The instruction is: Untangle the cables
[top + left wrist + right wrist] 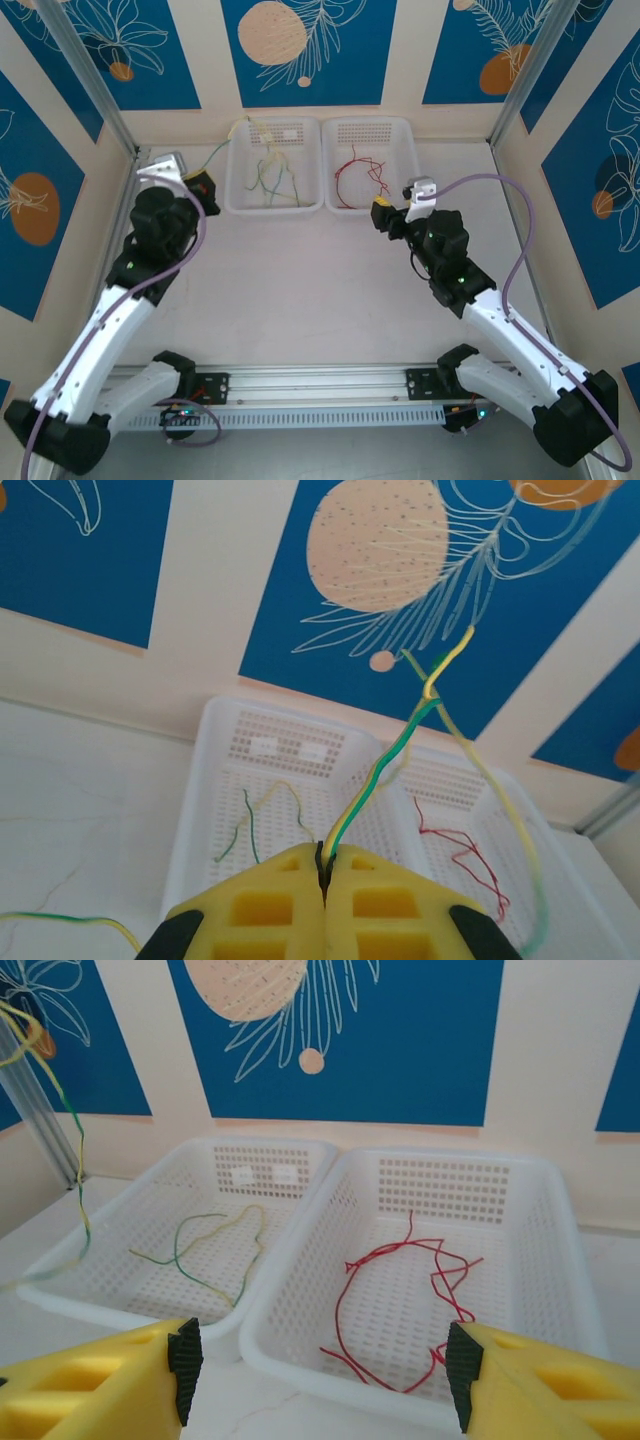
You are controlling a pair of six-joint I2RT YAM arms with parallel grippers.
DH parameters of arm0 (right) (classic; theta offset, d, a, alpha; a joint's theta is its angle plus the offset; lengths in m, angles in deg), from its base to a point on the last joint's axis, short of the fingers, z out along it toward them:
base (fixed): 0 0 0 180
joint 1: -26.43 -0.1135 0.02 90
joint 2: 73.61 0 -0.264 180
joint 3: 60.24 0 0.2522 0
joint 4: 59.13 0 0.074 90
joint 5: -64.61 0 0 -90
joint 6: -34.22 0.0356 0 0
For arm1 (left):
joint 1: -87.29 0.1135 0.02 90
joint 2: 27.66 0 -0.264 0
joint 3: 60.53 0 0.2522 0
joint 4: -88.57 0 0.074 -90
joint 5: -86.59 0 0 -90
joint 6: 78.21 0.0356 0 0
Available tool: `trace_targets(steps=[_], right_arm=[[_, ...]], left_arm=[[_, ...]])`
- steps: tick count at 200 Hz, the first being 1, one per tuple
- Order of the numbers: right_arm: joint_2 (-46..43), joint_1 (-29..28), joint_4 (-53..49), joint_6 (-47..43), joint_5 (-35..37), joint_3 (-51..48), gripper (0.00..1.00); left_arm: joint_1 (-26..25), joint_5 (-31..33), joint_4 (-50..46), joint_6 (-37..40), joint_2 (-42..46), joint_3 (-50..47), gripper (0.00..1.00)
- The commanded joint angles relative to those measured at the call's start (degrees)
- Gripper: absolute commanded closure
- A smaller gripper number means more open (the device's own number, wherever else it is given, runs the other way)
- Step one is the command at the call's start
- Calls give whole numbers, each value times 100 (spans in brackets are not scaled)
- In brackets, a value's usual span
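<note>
The left tool (pixel 322 875) pinches a thin green-yellow wire (pixel 385 760) at the bottom middle. A hard tug could make it slip out. The right tool (pixel 322 1372) is partly open, holding nothing.

Each arm has white shell links, the left arm (pixel 100 330) at 8 o'clock in the top view and the right arm (pixel 515 335) at 4 o'clock, joined by black joint housings (pixel 160 225) and ending in black bases (pixel 50 432). A lilac cable (pixel 519 262) runs along each (thick and smooth-jacketed). The left gripper (pixel 322 880) and right gripper (pixel 320 1360) carry yellow fingers (pixel 90 1385) with rectangular recesses and black ribbed pads (pixel 186 1365).
</note>
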Motion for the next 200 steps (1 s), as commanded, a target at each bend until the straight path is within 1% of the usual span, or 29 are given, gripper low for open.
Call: trace_targets(steps=[1,22,39,51,59,69,87,119,133,144,151,156,162,174,188,200], right_arm=[[-165,-44,320,-215,281,-306,32],[-207,-64,482,-204,234,-638,33],[-247,-73,828,-176,175,-950,33],[-242,-94,956,-192,169,-1062,33],[-234,-96,1014,-224,175,-1116,34],[-214,-103,1069,-210,218,-1165,34],[-203,-108,1141,-220,178,-1228,34],[-203,-121,1178,-248,166,-1317,34],[-211,-126,1201,-263,154,-1334,34],[-205,-121,1201,-289,133,-1334,34],[-196,-121,1201,-299,129,-1333,34],[-194,-121,1209,-306,113,-1329,34],[-194,-122,1202,-315,95,-1332,34],[-210,-126,1169,-318,71,-1303,34],[-203,-130,1138,-320,50,-1280,34],[-203,-125,1122,-315,38,-1257,34]], left_arm=[[36,472,1023,-286,-561,465,100],[81,405,1334,-889,-1297,850,100],[232,-443,2076,-1372,-1871,1091,100],[238,-772,2209,-1609,-2290,1441,100],[238,-856,2242,-1699,-2548,1651,100],[245,-747,2269,-1773,-2805,1779,100],[368,-724,2636,-1856,-3242,1758,100],[682,-1399,3839,-2903,-4279,1635,100],[721,-1489,4296,-3157,-4732,1578,100],[756,-1564,4711,-3499,-5063,1467,100],[761,-1717,5169,-3500,-5279,1437,100],[758,-1825,5321,-3387,-5376,1470,100],[729,-1819,5169,-3263,-5415,1513,100],[691,-1419,4407,-3159,-5307,1484,100],[686,-1189,4184,-2646,-5180,1346,100],[685,-932,3592,-2312,-5040,1350,100]])
